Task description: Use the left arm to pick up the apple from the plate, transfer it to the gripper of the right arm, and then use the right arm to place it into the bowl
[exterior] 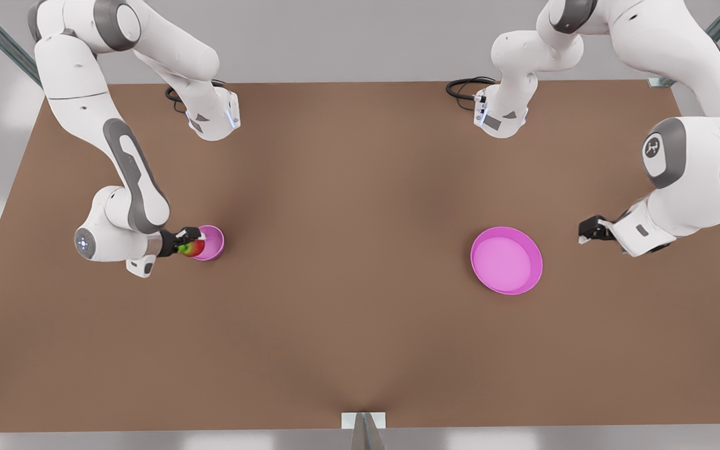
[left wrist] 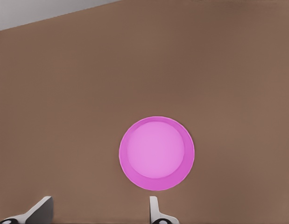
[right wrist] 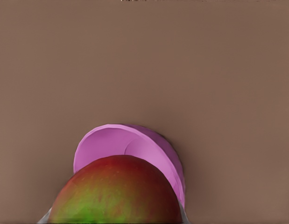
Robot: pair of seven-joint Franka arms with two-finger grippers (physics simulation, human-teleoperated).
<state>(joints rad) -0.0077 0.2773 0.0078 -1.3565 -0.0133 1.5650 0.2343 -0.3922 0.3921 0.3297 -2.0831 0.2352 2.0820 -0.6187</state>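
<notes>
1. The apple (exterior: 192, 248) is gripped by the right gripper (exterior: 189, 241) at the near rim of the pink bowl (exterior: 212, 242), on the front view's left; in the right wrist view the apple (right wrist: 117, 191) is seen close up, with the bowl (right wrist: 130, 151) just beyond it and partly hidden behind it.
2. The right gripper is judged to be clenched on the apple, since the fruit is carried at its tip above the brown table (exterior: 347, 300); the apple is not yet inside the bowl — it sits over the bowl's edge rather than over its centre.
3. The left gripper (exterior: 592, 229) is parked beside the magenta plate (exterior: 505, 260), well apart from the bowl, and is left waiting; its fingers (left wrist: 154, 207) are seen spread with nothing between them, and the plate (left wrist: 156, 153) lies bare below.
4. The step in hand is taken to be the placing; it would be done well if the apple were carried a little farther, until it is centred over the bowl's hollow, then lowered before the jaws are released; a release at the rim could let the fruit tip the small bowl or roll off onto the table.
</notes>
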